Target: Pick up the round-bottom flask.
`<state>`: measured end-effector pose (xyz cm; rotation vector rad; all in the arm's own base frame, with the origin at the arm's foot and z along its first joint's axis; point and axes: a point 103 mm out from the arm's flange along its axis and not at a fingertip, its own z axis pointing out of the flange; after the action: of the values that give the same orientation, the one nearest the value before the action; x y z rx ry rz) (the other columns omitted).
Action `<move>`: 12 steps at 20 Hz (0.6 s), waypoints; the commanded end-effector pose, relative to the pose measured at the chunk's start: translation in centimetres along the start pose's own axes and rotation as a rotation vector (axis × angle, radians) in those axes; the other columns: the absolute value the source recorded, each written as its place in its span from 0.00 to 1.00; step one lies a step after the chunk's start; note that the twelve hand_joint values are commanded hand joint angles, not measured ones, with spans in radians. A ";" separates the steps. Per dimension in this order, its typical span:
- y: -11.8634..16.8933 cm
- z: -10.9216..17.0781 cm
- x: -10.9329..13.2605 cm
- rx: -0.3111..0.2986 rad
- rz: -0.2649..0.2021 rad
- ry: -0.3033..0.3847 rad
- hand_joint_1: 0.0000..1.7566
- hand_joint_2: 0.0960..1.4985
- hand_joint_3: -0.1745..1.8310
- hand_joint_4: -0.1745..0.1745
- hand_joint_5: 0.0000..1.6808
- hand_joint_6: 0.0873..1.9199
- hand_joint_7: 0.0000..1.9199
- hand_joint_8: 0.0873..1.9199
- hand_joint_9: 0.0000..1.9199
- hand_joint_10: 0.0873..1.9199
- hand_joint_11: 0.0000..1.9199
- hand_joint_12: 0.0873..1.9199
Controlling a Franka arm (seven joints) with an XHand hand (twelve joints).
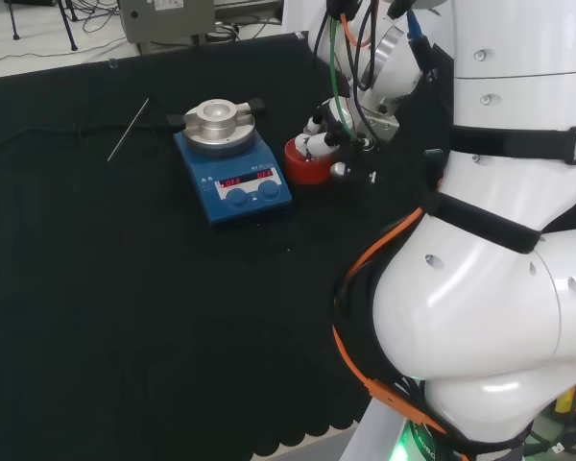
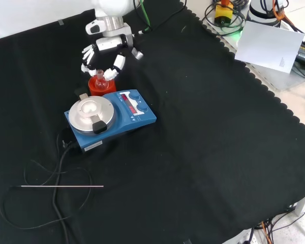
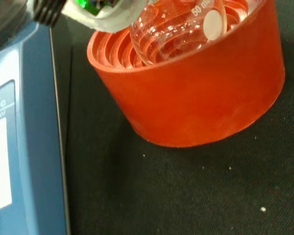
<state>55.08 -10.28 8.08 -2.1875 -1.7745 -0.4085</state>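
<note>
A clear round-bottom flask (image 3: 179, 29) sits in a red ribbed stand (image 3: 196, 98). In the front view its short neck (image 2: 99, 75) rises from the stand (image 2: 101, 86), just behind the blue hotplate. The black and white hand (image 2: 105, 51) hovers directly over the flask with its fingers (image 2: 86, 57) spread and bent downward on one side of the neck and the thumb (image 2: 113, 67) on the other, no gap showing between them and the glass. In the head view the hand (image 1: 322, 134) overlaps the top of the stand (image 1: 305, 168). The flask rests in the stand.
A blue hotplate stirrer (image 2: 112, 114) with a round metal top stands right next to the stand, also seen in the head view (image 1: 232, 165). A thin metal rod (image 2: 61, 186) and a black cable (image 2: 56, 168) lie on the cloth beyond it. The arm's white links (image 1: 499, 240) are at the head view's right.
</note>
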 end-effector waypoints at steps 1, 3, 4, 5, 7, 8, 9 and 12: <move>0.6 -1.9 -0.2 -0.017 0.005 0.048 0.53 0.46 0.40 0.50 0.51 0.38 0.28 0.32 0.34 0.30 0.15 0.67; 0.6 -1.9 -0.2 -0.022 0.002 0.037 0.54 0.53 0.34 0.68 0.53 0.44 0.28 0.32 0.35 0.30 0.16 0.67; 0.6 -1.9 -0.3 -0.026 0.003 0.031 0.55 0.59 0.26 0.83 0.54 0.49 0.29 0.32 0.35 0.30 0.16 0.67; 0.6 -1.8 -0.2 -0.027 0.003 0.026 0.56 0.64 0.20 0.91 0.55 0.51 0.29 0.32 0.35 0.30 0.17 0.67; 0.6 -1.6 -0.1 -0.025 0.003 0.018 0.57 0.69 0.15 0.98 0.56 0.53 0.30 0.32 0.36 0.30 0.18 0.67; 0.5 -1.5 0.0 -0.027 0.003 0.017 0.57 0.70 0.13 0.99 0.56 0.53 0.30 0.32 0.36 0.30 0.18 0.67; 0.5 -1.6 0.1 -0.038 0.002 0.012 0.57 0.70 0.13 1.00 0.57 0.52 0.30 0.31 0.37 0.29 0.18 0.66; 0.4 -1.8 0.5 -0.068 -0.006 0.001 0.58 0.70 0.11 1.00 0.60 0.49 0.32 0.31 0.38 0.28 0.20 0.65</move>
<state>55.56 -11.06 9.51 -2.2035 -1.7703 -0.4591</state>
